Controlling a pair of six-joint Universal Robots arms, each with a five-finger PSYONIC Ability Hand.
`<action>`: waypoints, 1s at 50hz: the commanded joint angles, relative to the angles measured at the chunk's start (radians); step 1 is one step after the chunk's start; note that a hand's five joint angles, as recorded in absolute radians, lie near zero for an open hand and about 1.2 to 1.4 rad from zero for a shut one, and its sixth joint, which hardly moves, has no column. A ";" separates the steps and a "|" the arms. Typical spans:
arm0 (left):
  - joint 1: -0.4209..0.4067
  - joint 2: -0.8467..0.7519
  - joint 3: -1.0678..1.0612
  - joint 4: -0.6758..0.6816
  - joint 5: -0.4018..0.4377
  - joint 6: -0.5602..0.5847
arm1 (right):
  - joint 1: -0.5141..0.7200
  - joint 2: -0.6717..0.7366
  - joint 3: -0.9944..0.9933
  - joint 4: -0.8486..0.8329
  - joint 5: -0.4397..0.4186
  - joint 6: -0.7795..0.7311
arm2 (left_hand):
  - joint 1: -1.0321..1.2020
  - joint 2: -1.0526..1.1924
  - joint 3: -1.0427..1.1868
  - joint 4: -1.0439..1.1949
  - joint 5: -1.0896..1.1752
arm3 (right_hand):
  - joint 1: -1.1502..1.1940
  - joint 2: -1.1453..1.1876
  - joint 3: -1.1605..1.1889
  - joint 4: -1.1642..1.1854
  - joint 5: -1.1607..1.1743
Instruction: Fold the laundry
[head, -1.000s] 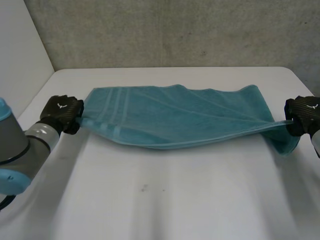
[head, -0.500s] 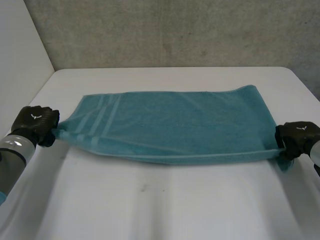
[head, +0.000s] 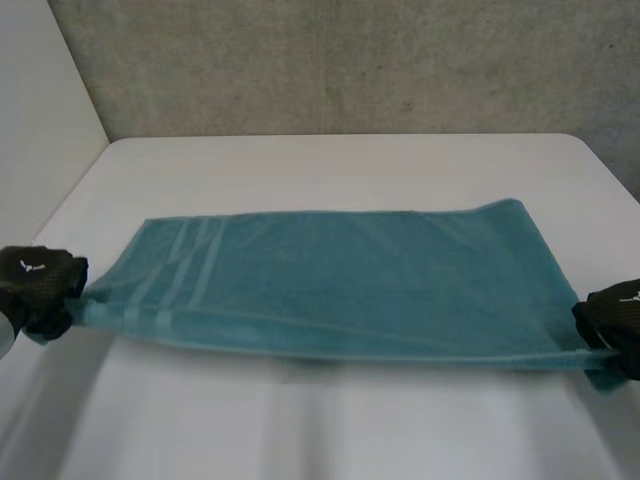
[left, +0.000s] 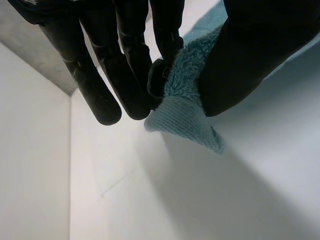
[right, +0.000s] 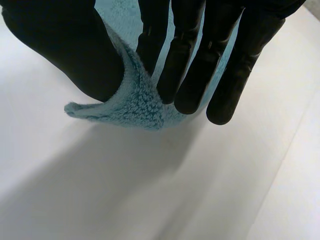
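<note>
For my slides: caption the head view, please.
The left hand and right hand pinch a teal terry towel by its near corners, stretched over the white table.

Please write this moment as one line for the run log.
towel: spread across table | left hand: pinching one near corner | right hand: pinching the other near corner
</note>
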 joint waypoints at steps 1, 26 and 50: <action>0.001 -0.064 0.011 0.003 0.026 0.034 | 0.011 0.042 -0.077 -0.035 0.003 0.022 | 0.291 0.230 0.205 0.201 0.275 | 0.415 0.213 0.211 0.202 0.241; -0.262 -0.496 1.014 0.410 -0.127 -0.150 | 0.399 0.373 -1.018 -0.573 0.360 0.328 | 0.291 0.230 0.205 0.201 0.275 | 0.415 0.213 0.211 0.202 0.241; -0.248 -0.469 0.433 0.635 -0.135 -0.311 | 0.407 0.200 -0.266 -0.759 0.153 0.361 | 0.291 0.230 0.205 0.201 0.275 | 0.415 0.213 0.211 0.202 0.241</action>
